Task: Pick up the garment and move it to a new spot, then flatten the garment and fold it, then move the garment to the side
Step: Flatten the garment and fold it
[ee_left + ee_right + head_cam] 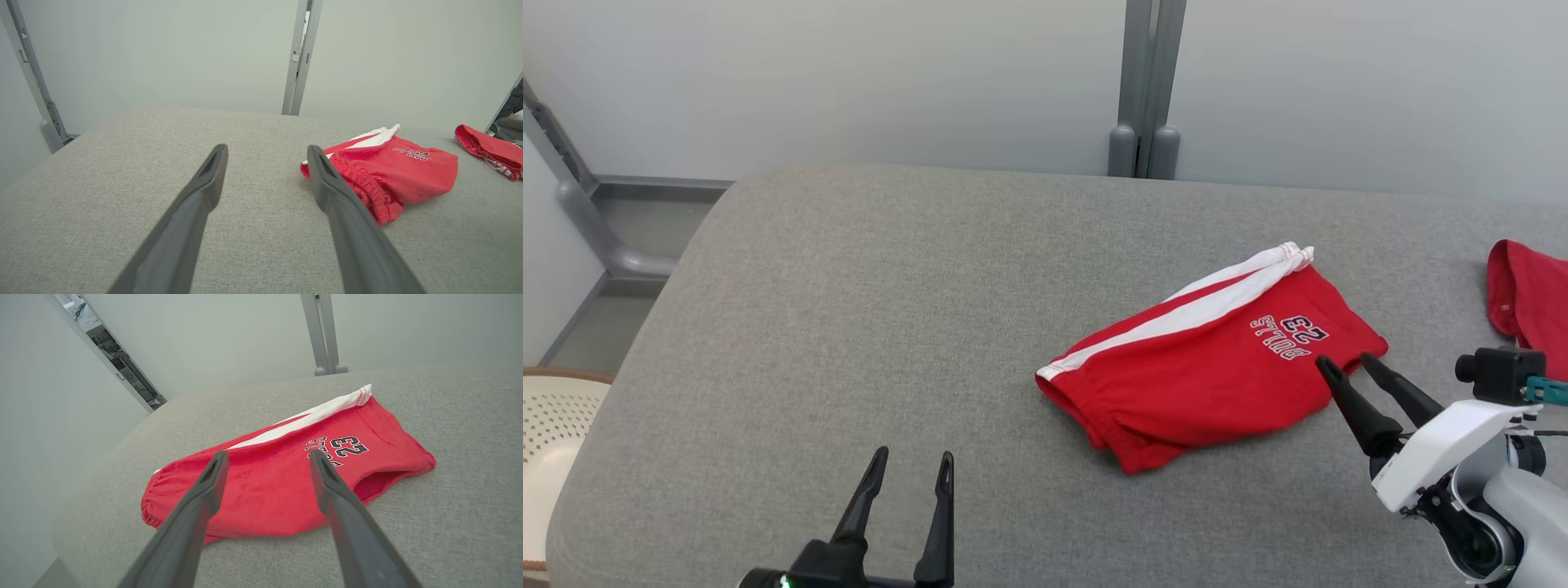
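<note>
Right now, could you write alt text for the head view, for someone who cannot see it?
Bright red shorts with a white side stripe lie on a grey padded surface. The open right gripper points at their right end; the open left gripper sits lower left.

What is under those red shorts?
The red shorts lie on the grey cushioned surface, which shows all around them. Anything directly beneath is covered by the cloth.
</note>
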